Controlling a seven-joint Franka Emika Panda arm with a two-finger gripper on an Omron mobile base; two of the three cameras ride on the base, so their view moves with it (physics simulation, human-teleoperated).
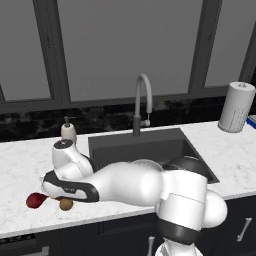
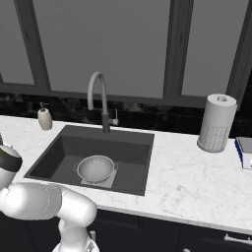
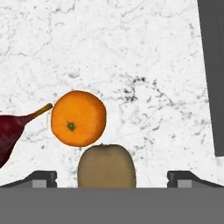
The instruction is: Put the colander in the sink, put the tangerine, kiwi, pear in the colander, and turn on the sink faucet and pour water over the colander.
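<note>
Claw (image 3: pixel 112 178) spread wide w/ brownish-olive kiwi (image 3: pixel 106 166) btwn tips on marble tabletop (image 3: pixel 144 52). Bright orange tangerine (image 3: pixel 78 118) touches kiwi; maroon pear (image 3: pixel 11 133) beside. Perforated silver colander (image 2: pixel 96 169) sits in sink (image 2: pixel 133 142).

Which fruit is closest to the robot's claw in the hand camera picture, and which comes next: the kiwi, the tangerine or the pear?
The open gripper hangs over the counter.
1. Kiwi: right between the two fingertips.
2. Tangerine: just beyond the kiwi, a little to the picture's left.
3. Pear: farthest, at the picture's left edge, stem pointing at the tangerine.
</note>
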